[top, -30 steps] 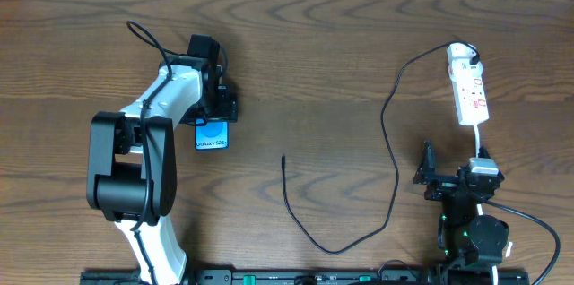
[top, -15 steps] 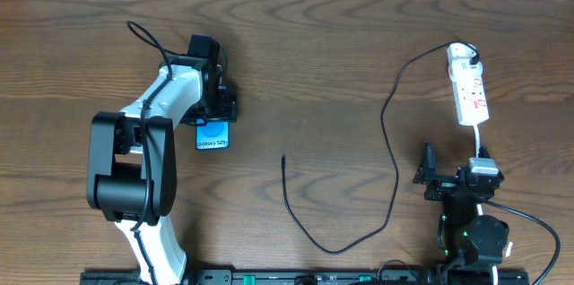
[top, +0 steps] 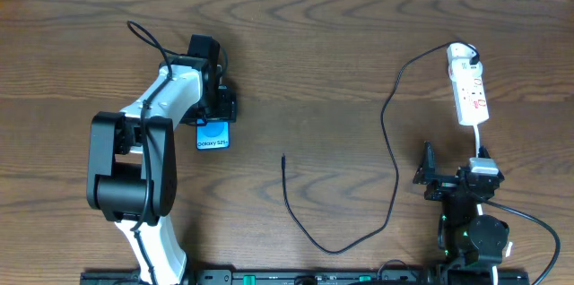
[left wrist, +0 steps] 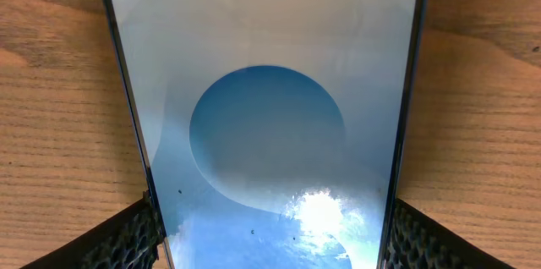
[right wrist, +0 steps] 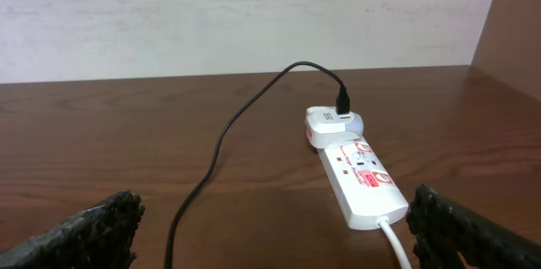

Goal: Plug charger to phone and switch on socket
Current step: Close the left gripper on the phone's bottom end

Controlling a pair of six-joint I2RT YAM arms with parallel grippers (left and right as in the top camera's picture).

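I log one blue-screened rectangular smartphone (top: 213, 134), long axis near-to-far; left claw (left wrist: 272, 227) straddles its sides, grip unclear; right claw (right wrist: 270, 227) gapes empty; one thin black cable (top: 284, 177).

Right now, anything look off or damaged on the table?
Nothing stands out. The phone lies flat, screen up, between the fingers of the left gripper. The charger lies loose, its tip apart from the phone. The socket looks intact.

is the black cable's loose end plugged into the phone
No, the black cable ends in a free tip lying on the bare wood, well apart from the phone.
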